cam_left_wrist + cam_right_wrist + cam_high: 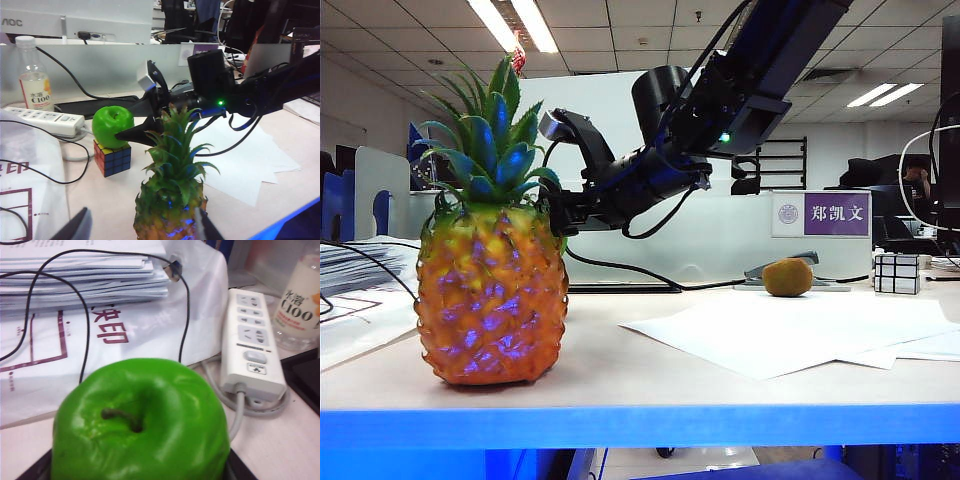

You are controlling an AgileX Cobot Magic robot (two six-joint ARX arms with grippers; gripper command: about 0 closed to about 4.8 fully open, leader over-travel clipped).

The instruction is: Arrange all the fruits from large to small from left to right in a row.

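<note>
An office desk with a pale top carried loose white paper sheets (790, 335), a power strip (252, 342) and a drink bottle (35, 82) toward the back. The pineapple (492, 290) stood upright at the near left edge, the kiwi (788, 277) lay well apart on the far right, near the silver mirror cube (897, 272). The green apple (113, 126) sat on top of the dark puzzle cube (113, 157), behind the pineapple. The right gripper (135, 135) had reached across and bracketed the apple, jaws around it; whether they already pinched it could not be told. The left gripper (137, 227) hung partly open and empty, just above the pineapple. The glossy apple could squirt out of a shallow pinch, or a lift could drag the cube along and knock the pineapple crown, tipping it
</note>
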